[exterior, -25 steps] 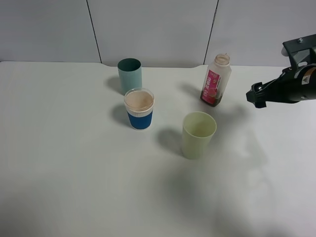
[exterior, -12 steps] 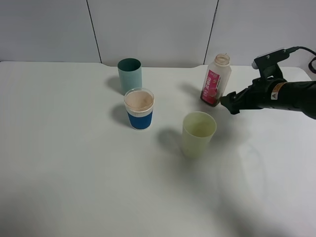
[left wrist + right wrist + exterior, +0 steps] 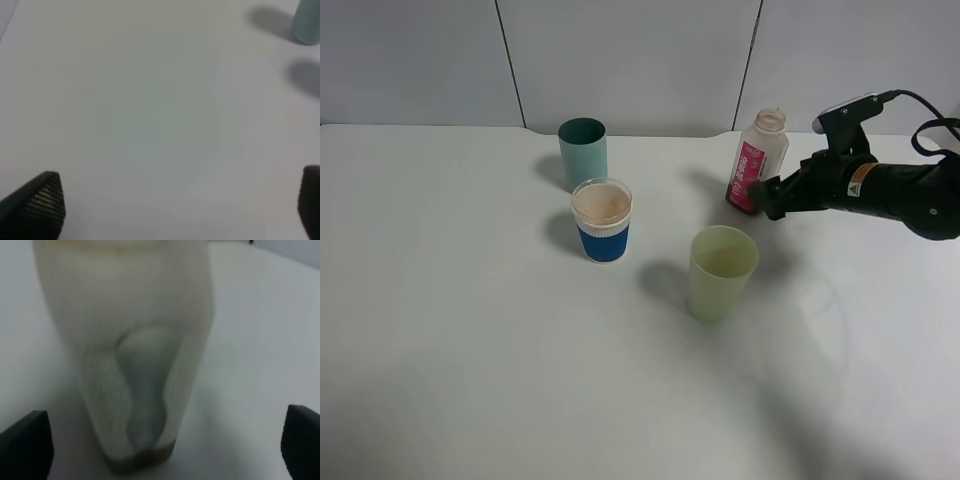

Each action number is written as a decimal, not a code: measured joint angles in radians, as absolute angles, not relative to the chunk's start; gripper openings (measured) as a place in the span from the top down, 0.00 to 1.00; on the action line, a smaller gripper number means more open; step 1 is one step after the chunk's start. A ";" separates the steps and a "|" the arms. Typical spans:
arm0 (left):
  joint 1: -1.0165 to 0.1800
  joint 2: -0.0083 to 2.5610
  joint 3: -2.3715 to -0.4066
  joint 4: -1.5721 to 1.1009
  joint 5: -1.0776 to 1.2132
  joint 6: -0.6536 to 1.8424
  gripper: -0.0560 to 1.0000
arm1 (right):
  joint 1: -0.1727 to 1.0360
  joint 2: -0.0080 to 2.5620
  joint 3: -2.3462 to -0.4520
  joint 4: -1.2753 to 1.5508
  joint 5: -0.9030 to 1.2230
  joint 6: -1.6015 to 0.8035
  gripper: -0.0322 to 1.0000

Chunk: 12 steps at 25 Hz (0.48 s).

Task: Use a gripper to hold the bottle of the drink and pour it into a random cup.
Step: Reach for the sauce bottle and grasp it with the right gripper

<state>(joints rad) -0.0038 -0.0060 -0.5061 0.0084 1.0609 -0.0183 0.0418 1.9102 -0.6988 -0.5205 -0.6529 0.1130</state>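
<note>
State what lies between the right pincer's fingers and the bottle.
Only bare table: the right wrist view shows the bottle between the open right pincer's fingers, gaps either side.

Count taken on one table (image 3: 460, 360).

Cups: three in all, made up of one teal cup (image 3: 583, 150), one blue-sleeved cup (image 3: 602, 224) and one pale yellow-green cup (image 3: 722, 272).

Bottles: one, the bottle (image 3: 758, 162) with a pink label.

Grippers: two, the right gripper (image 3: 767, 196) and the left gripper (image 3: 180, 200).
</note>
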 joint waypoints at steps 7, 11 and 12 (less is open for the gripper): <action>-0.004 -0.006 -0.506 0.008 1.061 -0.018 0.07 | 0.043 1.936 -0.771 -0.549 -0.631 0.155 0.07; -0.004 -0.006 -0.506 0.008 1.061 -0.018 0.07 | 0.053 1.961 -0.798 -0.583 -0.635 0.158 0.07; -0.004 -0.006 -0.506 0.008 1.061 -0.018 0.07 | 0.057 1.968 -0.800 -0.592 -0.638 0.158 0.07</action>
